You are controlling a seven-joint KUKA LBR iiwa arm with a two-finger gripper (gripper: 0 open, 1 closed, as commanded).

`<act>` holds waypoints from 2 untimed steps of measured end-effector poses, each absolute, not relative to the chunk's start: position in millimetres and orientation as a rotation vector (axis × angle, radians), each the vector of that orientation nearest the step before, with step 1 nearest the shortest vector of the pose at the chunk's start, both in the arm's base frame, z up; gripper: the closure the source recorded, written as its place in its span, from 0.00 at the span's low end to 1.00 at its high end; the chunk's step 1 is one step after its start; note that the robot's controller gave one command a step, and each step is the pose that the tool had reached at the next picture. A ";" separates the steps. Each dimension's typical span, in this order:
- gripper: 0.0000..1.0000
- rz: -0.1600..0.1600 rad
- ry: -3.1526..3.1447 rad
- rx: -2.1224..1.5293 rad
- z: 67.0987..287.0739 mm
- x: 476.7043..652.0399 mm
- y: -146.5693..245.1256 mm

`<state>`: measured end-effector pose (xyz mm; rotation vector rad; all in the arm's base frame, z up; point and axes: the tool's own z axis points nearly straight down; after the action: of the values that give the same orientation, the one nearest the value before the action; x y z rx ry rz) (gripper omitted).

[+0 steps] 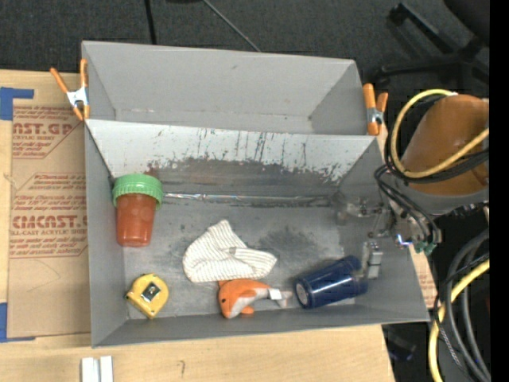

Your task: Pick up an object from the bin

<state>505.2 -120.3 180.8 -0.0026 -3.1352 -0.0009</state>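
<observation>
Our claw (371, 259) hangs by the grey metal bin's (223, 86) 4 o'clock wall, just beside the dark blue cylinder (330, 283). We cannot tell whether it is released or clenched. The floor toward 12 o'clock lies bare. We count one of each thing: the cylinder, a white striped cloth (225, 253), an orange-and-white stuffed animal (241, 295), a yellow tape measure (148, 294) at 7 o'clock, and an orange jar with a green lid (135, 210) at 9 o'clock.

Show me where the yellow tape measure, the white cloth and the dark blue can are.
yellow tape measure (148, 294), camera view, middle of its casing.
white cloth (223, 255), camera view, its crumpled middle.
dark blue can (330, 283), camera view, its side wall.
</observation>
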 end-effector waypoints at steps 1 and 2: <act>0.00 0.001 -3.143 0.000 185.3 507.0 -119.9; 0.00 0.004 -3.150 0.077 149.0 501.1 -111.0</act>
<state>501.1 -111.0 149.0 0.0771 -3.1497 0.0043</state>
